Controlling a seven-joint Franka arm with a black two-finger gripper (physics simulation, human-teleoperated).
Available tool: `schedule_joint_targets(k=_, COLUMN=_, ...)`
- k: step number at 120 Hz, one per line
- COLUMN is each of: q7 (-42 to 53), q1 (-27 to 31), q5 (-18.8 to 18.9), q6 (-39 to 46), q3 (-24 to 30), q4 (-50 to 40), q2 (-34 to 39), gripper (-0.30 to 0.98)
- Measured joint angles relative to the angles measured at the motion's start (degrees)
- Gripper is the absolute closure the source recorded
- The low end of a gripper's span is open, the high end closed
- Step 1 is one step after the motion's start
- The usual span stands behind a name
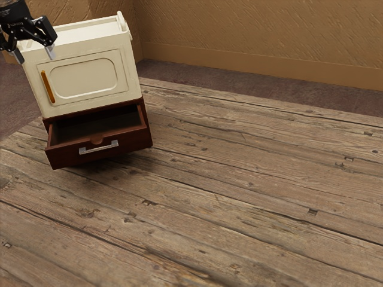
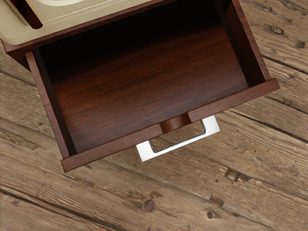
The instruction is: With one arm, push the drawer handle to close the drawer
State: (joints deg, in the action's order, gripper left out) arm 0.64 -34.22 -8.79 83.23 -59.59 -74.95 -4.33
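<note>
Well, the drawer handle [image 2: 180,145] lies below, well apart from the spread, empty jaws.

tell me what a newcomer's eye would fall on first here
Probably the dark red-brown drawer standing open and empty beneath the cream cabinet, with its bright silver handle across the front. Next might come the orange handle on the cabinet's door, then the black gripper, open, at the exterior view's upper left.

The exterior view crops the arm [image 1: 13,11], the wrist view the cabinet [image 2: 15,34]
</note>
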Motion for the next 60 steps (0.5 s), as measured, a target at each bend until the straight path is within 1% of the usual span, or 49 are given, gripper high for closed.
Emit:
schedule_joint_targets(k=10, q7=0.0, q1=0.0, q5=0.0, q6=0.0, q3=0.0, q4=-0.1, q2=0.1, gripper=0.02)
schedule_joint_targets(k=17, q7=0.1, q1=-1.8, q5=0.2, q6=-1.3, q3=0.2, q4=7.3, q2=3.1, gripper=0.02)
schedule_joint_targets(k=22, q7=0.1, q1=-3.1, q5=0.3, q6=-2.3, q3=2.0, q4=12.1, q2=6.5, gripper=0.02)
schedule_joint_targets(k=32, q7=0.1, q1=-3.6, q5=0.5, q6=-3.7, q3=3.9, q4=15.0, q2=8.7, gripper=0.02)
schedule_joint_targets(k=40, q7=0.2, q1=-4.8, q5=1.7, q6=-4.1, q3=4.7, q4=13.1, q2=8.9, gripper=0.02)
schedule_joint_targets(k=47, q7=0.4, q1=-6.5, q5=4.4, q6=-4.6, q3=6.6, q4=11.1, q2=8.3, gripper=0.02)
schedule_joint_targets(k=50, q7=0.5, q1=-8.1, q5=5.3, q6=-4.7, q3=7.1, q4=9.9, q2=7.8, gripper=0.02)
schedule_joint_targets(k=60, q7=-0.3, q1=-14.2, q5=7.3, q6=-4.9, q3=8.0, q4=0.5, q2=8.6, gripper=0.02)
